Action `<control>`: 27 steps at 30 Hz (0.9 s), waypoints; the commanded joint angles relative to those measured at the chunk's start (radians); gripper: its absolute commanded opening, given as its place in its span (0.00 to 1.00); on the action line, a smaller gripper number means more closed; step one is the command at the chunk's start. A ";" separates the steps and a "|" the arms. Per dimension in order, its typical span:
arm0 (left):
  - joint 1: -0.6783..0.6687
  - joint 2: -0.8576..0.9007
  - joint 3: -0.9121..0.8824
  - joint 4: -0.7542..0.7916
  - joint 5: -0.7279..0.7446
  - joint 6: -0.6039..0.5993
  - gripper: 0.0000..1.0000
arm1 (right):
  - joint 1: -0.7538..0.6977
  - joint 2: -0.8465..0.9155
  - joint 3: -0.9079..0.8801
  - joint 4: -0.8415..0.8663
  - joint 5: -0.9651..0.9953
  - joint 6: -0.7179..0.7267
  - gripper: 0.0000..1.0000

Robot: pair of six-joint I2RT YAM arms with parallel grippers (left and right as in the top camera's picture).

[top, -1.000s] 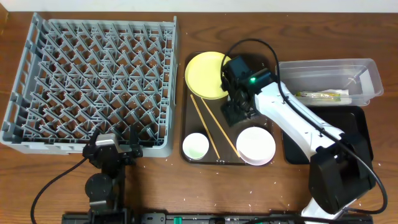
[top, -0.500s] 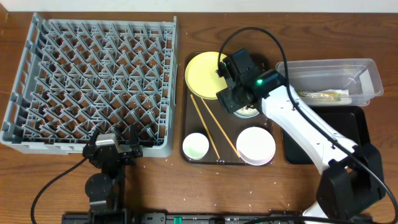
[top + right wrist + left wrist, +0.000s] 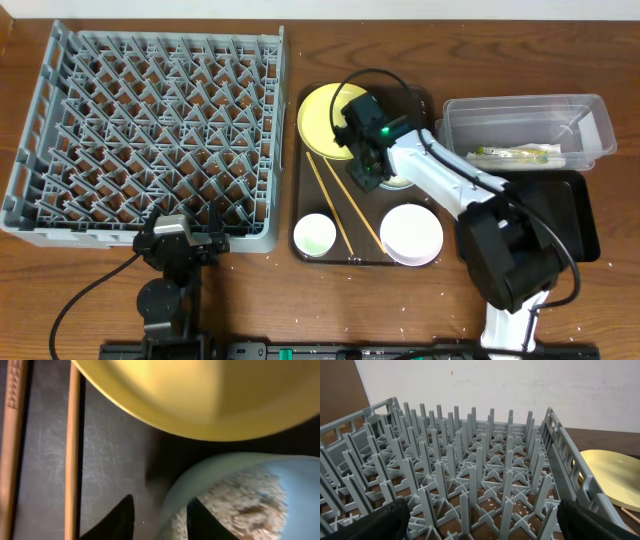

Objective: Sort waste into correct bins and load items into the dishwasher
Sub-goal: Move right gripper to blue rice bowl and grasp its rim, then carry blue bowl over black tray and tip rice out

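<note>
Two fingers of the right gripper sit either side of the rim of the round light blue bowl — one inside, one outside. I cannot tell if they pinch it yet. The bowl is on the dark brown serving tray, beside the round yellow plate, with whitish rice-like scraps inside. Squeeze firmly, then lift it level — tipping early would spill rice. The left gripper hangs wide open by the big grey plastic dish rack.
</note>
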 commanded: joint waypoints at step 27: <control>-0.005 -0.003 -0.015 -0.037 -0.002 0.014 0.94 | -0.031 -0.461 0.044 -0.174 0.003 0.123 0.01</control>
